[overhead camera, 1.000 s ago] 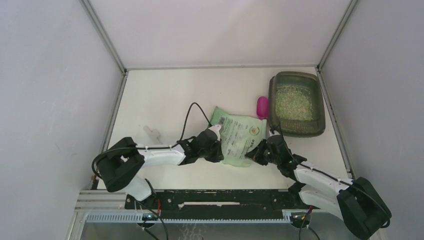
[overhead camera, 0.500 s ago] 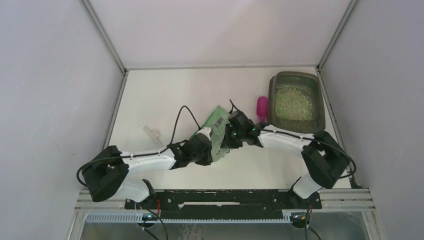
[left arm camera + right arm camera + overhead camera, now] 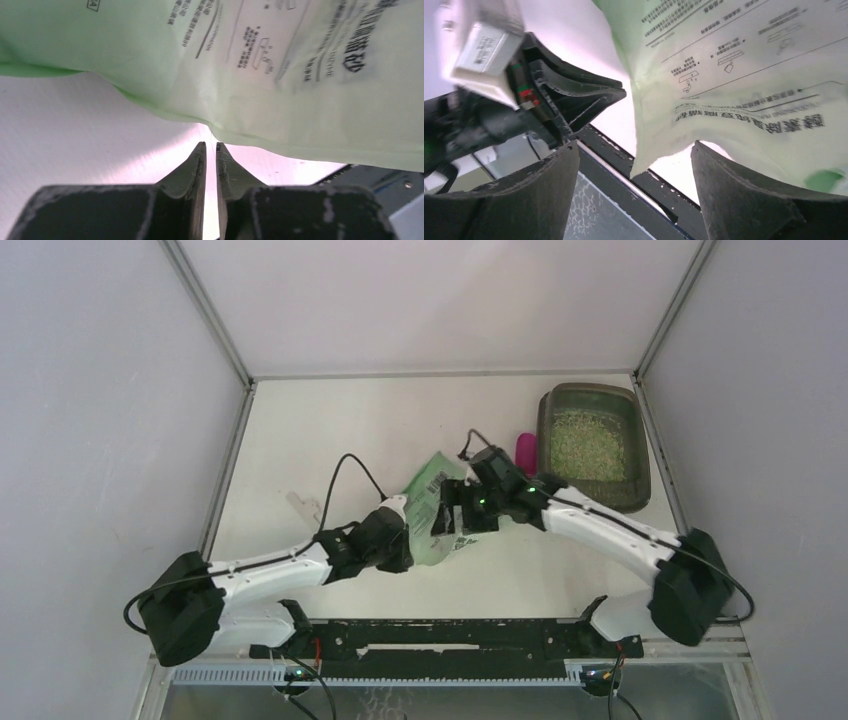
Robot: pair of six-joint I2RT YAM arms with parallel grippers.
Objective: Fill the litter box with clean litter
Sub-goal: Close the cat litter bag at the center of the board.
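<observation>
The dark litter box [image 3: 640, 455] stands at the back right and holds a bed of pale clean litter [image 3: 585, 443]. A light-green printed bag [image 3: 432, 502] sits crumpled at mid-table between both grippers. My left gripper [image 3: 412, 536] is at the bag's near-left edge. In the left wrist view its jaws [image 3: 210, 145] stand only a slit apart with nothing between them, just short of the bag [image 3: 280, 65]. My right gripper [image 3: 452, 512] is at the bag's right side. It stands wide open [image 3: 635, 146], and a loose corner of the bag [image 3: 734, 75] hangs between its fingers untouched.
A magenta scoop [image 3: 525, 451] lies just left of the litter box. A small white piece [image 3: 302, 504] lies on the table to the left. The black base rail [image 3: 440, 635] runs along the near edge, and grey walls close in both sides.
The right arm swung in from the near right to the bag and its jaws opened wide. The left jaws parted a slit and that arm drew back left. The bag went from flat to bunched.
</observation>
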